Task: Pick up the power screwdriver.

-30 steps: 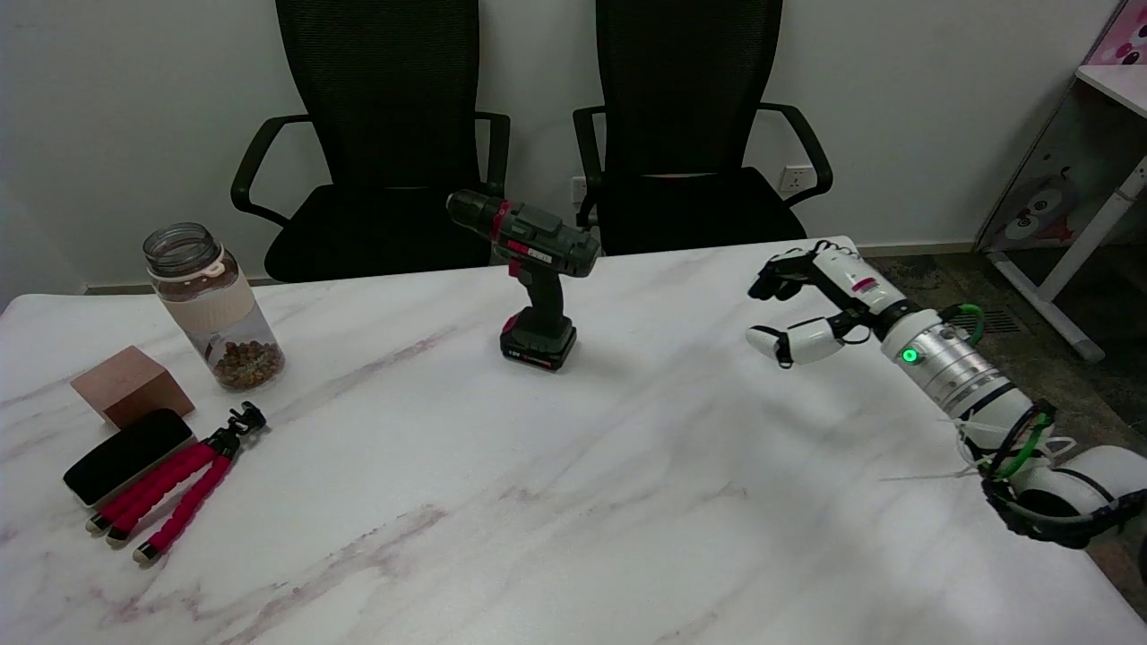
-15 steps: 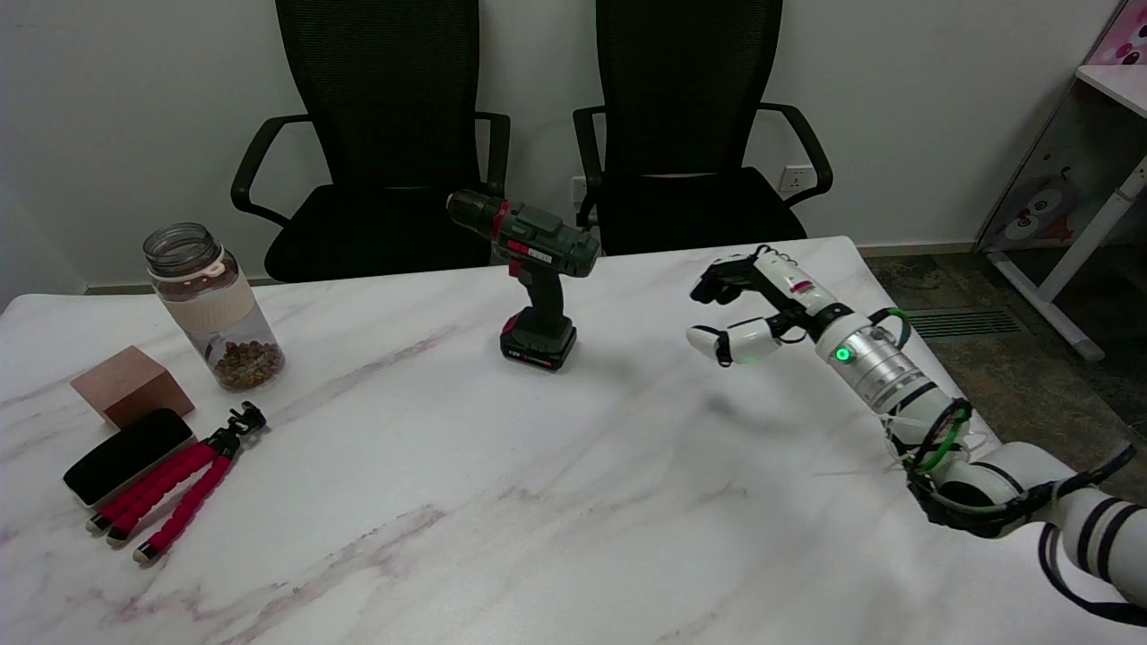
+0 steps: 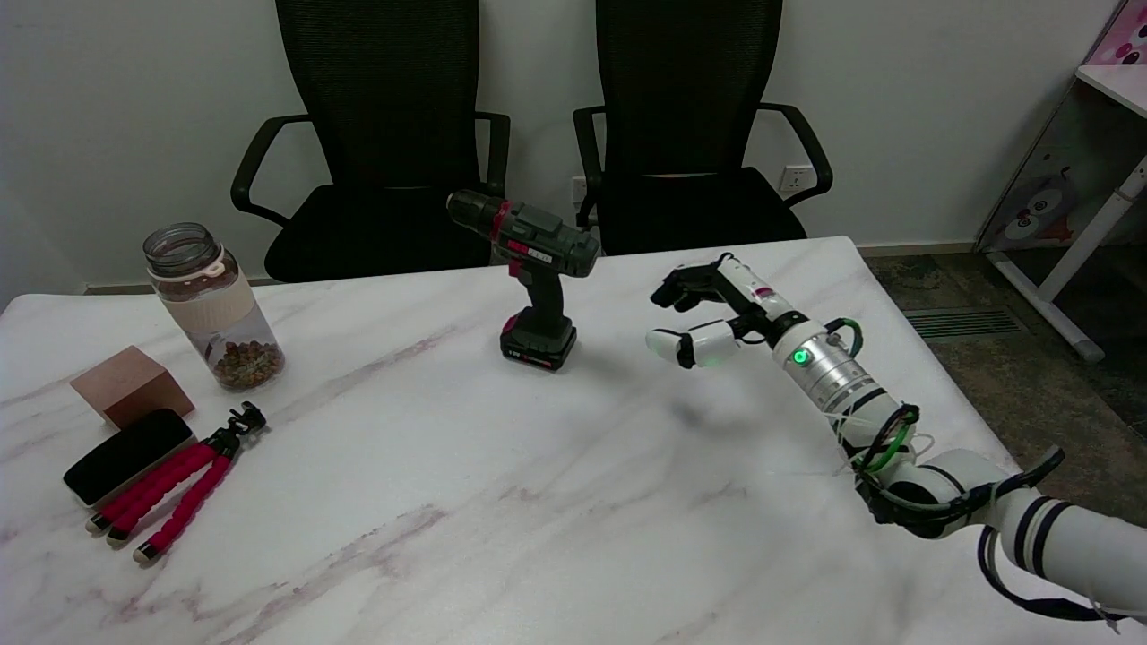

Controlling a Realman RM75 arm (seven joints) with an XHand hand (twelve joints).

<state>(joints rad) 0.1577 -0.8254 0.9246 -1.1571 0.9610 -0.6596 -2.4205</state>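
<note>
Right hand [image 3: 708,313] has moved left over the last second, from near the table's right edge toward the middle. It's now to the right of the power screwdriver [image 3: 536,279], with a clear gap between them. No contact. Fingers are apart and lightly curled, thumb below the others, holding nothing; the opening faces left toward the tool.

The screwdriver hasn't shifted: it stands upright on its battery base, centre of the table [image 3: 502,502] toward the far side, chuck pointing left, handle vertical between body and base.

My read: approach phase, roughly halfway in. The hand sits at about handle height, so a straight push left should reach the handle. The tool looks top-heavy; a knock on the body could tip it before the fingers wrap.

Hard to make out:
- dark fingertips blend together, exact finger spacing unclear
- hand's height above the table is only suggested by its faint shadow
- far side of the handle is hidden
- right arm is cut off at the lower right frame edge
</note>
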